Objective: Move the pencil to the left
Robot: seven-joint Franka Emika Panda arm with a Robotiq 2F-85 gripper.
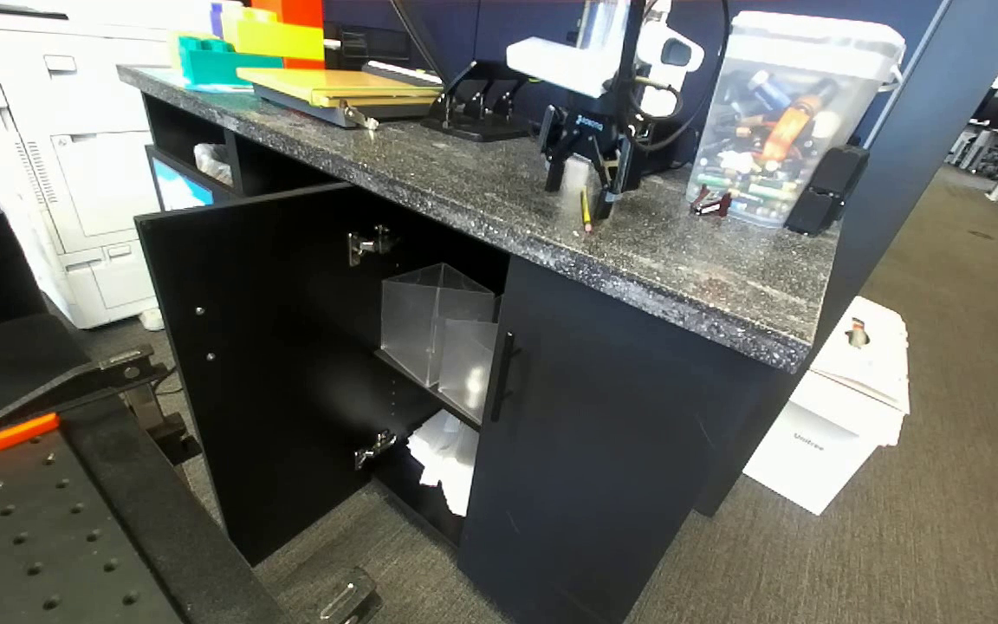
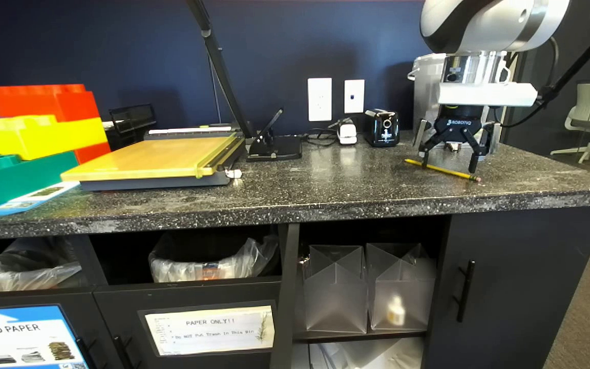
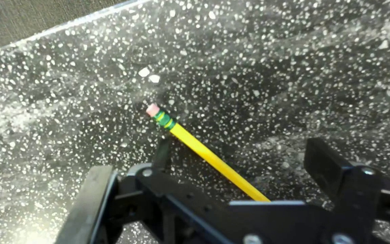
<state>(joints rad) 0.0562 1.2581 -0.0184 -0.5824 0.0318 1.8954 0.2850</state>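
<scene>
The yellow pencil (image 2: pixel 443 169) lies flat on the speckled dark countertop (image 2: pixel 356 179). Its pink eraser end points toward the front right in this exterior view. The pencil also shows in an exterior view (image 1: pixel 586 211), partly hidden by the gripper. My gripper (image 2: pixel 448 162) is open and low over the pencil, its fingers pointing down at the countertop. In the wrist view the pencil (image 3: pixel 212 157) runs diagonally through the gap between the open fingers (image 3: pixel 239 149), with nothing gripped. Its eraser end sits near the left finger. Its far end is hidden behind the gripper body.
A yellow-topped paper cutter (image 2: pixel 156 156) and chunky blocks (image 2: pixel 44 133) stand at the left. A black stand (image 2: pixel 274 147), a small white device (image 2: pixel 346 132) and a black sharpener-like box (image 2: pixel 382 128) are at the back. A clear bin of batteries (image 1: pixel 789 130) stands beyond the gripper.
</scene>
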